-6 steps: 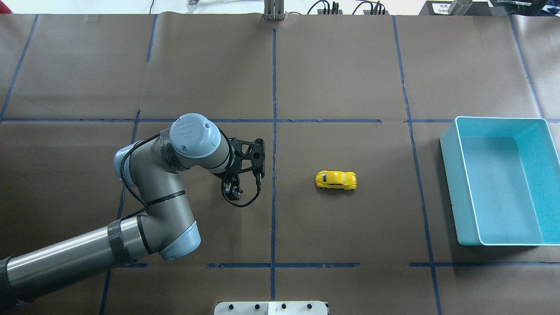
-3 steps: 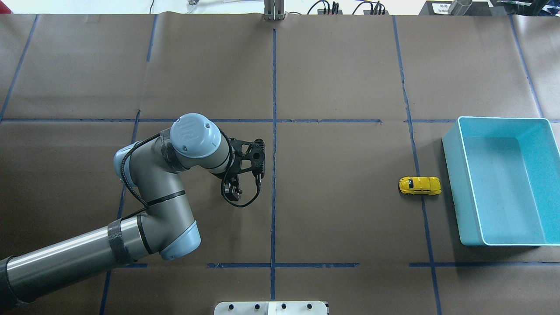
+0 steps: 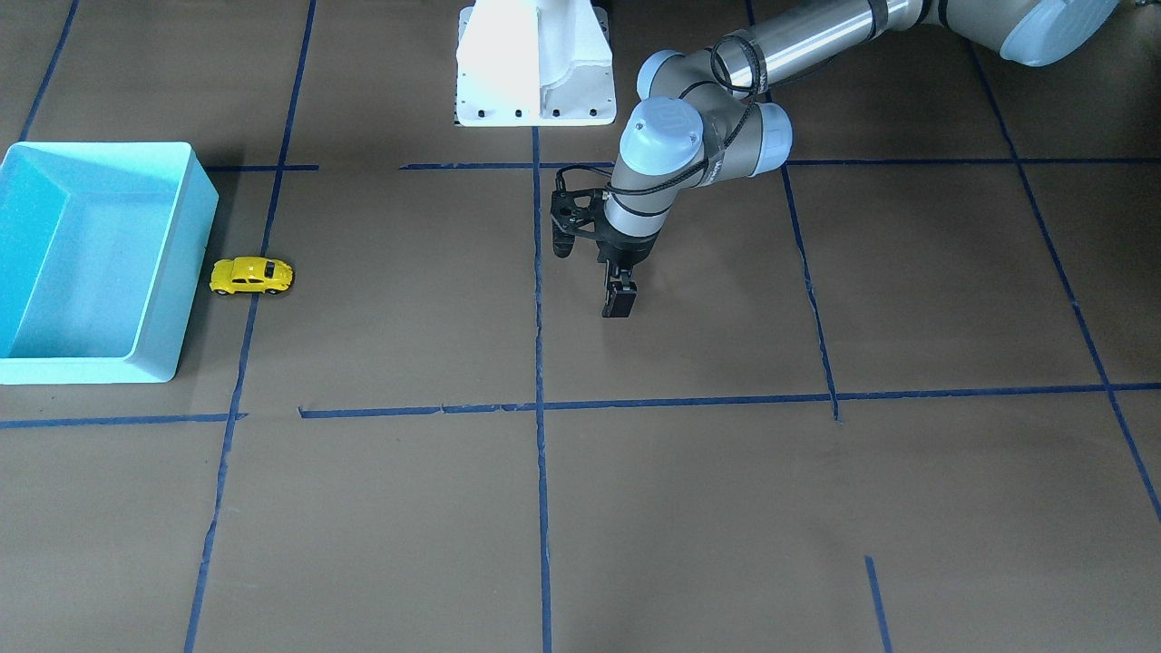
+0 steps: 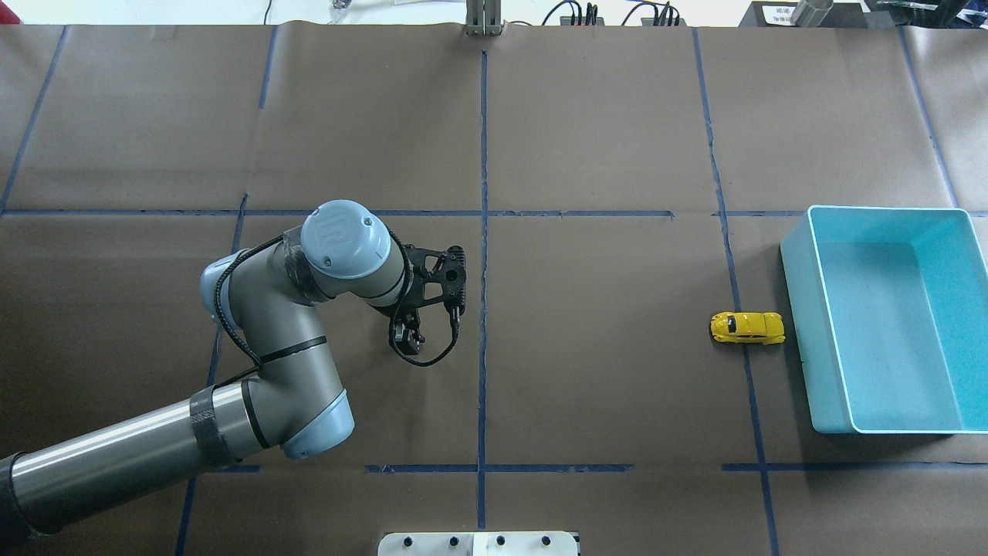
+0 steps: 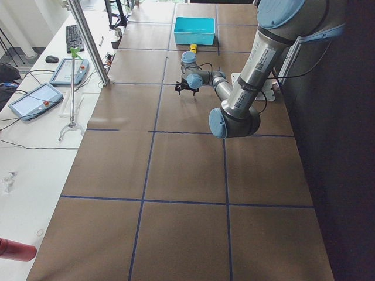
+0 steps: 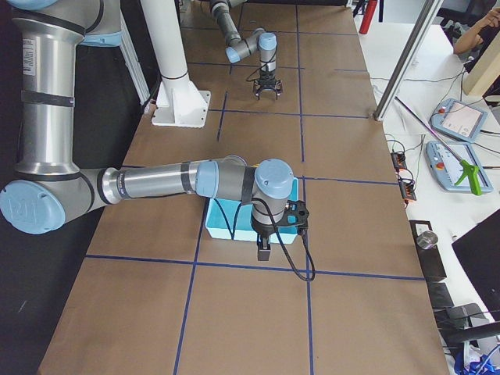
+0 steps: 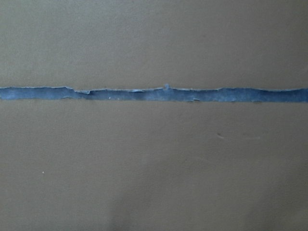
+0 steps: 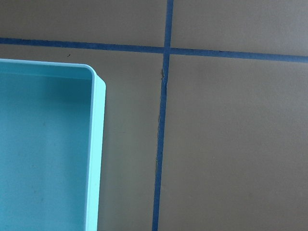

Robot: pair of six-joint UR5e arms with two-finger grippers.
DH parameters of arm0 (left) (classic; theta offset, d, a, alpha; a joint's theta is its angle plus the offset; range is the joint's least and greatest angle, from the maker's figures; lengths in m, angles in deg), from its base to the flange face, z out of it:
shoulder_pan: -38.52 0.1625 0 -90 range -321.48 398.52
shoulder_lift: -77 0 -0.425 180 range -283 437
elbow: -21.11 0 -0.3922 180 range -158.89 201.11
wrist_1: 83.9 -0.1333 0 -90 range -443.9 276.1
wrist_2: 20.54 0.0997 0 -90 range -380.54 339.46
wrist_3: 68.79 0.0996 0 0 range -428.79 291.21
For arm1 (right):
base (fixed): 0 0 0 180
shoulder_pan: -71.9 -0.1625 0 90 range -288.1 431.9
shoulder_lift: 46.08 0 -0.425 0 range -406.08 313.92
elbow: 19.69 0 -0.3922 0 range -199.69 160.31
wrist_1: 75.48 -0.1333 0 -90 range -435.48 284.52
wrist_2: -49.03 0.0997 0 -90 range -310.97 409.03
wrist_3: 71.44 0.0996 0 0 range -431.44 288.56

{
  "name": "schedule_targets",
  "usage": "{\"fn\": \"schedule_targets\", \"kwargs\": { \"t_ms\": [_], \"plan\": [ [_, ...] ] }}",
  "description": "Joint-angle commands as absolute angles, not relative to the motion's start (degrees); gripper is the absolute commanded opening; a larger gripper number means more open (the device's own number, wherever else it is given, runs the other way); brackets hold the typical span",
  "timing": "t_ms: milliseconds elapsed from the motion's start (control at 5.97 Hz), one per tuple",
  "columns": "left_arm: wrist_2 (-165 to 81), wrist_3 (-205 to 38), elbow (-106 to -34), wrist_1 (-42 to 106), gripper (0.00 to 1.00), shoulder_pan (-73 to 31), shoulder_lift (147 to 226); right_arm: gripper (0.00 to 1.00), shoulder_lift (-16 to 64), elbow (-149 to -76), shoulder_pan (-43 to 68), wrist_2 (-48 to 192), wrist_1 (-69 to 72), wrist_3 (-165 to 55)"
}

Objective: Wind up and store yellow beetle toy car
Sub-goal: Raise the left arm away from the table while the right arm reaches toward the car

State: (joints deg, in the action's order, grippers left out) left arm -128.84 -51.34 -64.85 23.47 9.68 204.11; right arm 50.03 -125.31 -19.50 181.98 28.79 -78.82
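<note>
The yellow beetle toy car (image 4: pixel 747 327) stands on its wheels on the brown table, right beside the left wall of the light blue bin (image 4: pixel 803 309). It also shows in the front view (image 3: pixel 251 276) next to the bin (image 3: pixel 186 272), and small in the left view (image 5: pixel 192 48). My left gripper (image 4: pixel 407 336) points down near the table's middle, far from the car; its fingers look open and empty (image 3: pixel 619 299). My right gripper (image 6: pixel 263 251) shows only in the right side view, hanging by the bin's edge (image 6: pixel 226 234); it is wide open. The right wrist view shows the bin's corner (image 8: pixel 96 144).
The bin holds nothing. The white robot base (image 3: pixel 535 63) sits at the table's robot side. Blue tape lines (image 7: pixel 154 94) cross the brown paper. A metal post (image 4: pixel 484 19) stands at the far edge. Tablets (image 5: pixel 35 99) lie on a side table.
The car has rolled right from the table's middle to the bin's wall and stopped there; the bin has shifted slightly right. The left arm has hardly moved.
</note>
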Motion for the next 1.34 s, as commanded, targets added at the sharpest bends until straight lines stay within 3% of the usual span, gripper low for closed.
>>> {"fn": "schedule_targets", "kwargs": {
  "t_ms": [0,1006,1173],
  "plan": [
    [-128.99,-51.3,-65.98,19.84,1.0,7.68,204.09,1.0,50.07,-124.2,-19.5,182.01,28.23,-78.82],
    [-128.99,-51.91,-68.09,8.58,1.0,-3.14,202.42,1.0,50.07,-126.82,-15.67,182.79,21.65,-79.26],
    [-128.99,-52.0,-68.44,8.56,1.0,-3.58,201.11,1.0,50.68,-130.74,-15.46,187.32,19.29,-79.34]
  ]
}}
